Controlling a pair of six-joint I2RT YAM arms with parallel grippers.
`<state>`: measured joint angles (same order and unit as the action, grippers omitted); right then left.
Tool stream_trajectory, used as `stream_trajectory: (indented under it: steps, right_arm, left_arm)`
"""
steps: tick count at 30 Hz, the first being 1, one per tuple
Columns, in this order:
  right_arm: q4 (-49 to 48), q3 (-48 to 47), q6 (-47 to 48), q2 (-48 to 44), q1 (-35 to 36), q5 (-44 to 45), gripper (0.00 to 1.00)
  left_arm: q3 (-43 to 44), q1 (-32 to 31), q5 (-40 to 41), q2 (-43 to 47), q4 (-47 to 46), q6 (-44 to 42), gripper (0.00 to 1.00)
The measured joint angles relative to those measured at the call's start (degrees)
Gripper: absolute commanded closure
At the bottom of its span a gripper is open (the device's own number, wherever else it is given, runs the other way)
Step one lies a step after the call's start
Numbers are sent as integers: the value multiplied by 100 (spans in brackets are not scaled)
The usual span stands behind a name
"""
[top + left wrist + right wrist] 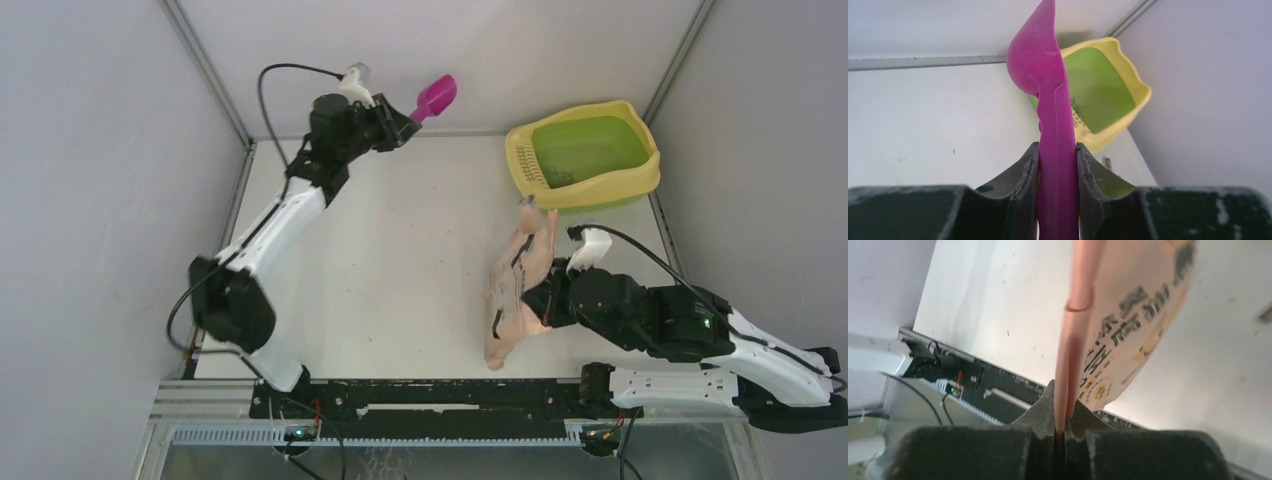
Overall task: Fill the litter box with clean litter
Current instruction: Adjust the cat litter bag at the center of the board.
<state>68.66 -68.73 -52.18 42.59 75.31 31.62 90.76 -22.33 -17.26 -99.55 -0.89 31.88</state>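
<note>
Progress check from overhead: litter box [640, 176] sits upper right, its glossy lime basin nearly bare. Only a dusting of dark litter [560, 179] near the grille, so the filling is mostly ahead. Left wrist: left gripper [1058, 150] clamped on the smooth magenta scoop [1040, 55]. Right wrist: right gripper [1062, 407] pinched tight on the thin edge of the crinkly peach bag [1133, 315].

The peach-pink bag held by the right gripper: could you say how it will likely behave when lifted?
Probably floppy: the bag looks crumpled and limp. Pinched only by a thin edge in the right gripper, it may swing or slip. It looks fairly flat, so likely light.
</note>
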Motion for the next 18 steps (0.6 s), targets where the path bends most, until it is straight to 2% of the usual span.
stream_trajectory:
  steps: [6, 10, 14, 18]
  right_arm:
    - [-892, -315, 1488, 610, -964, -125, 100]
    - [-1357, -319, 2400, 1377, -1574, -439, 100]
    - [-1644, -317, 2907, 2260, -1781, -800, 100]
    - [-1921, -330, 3086, 3091, -1587, -1217, 100]
  left_arm:
    - [-1056, 87, 24, 2487, 656, 184, 95]
    - [-1543, 98, 177, 3823, 1038, 225, 95]
    - [-1764, 105, 409, 4572, 1727, 221, 95]
    - [-1950, 151, 662, 4878, 2295, 223, 95]
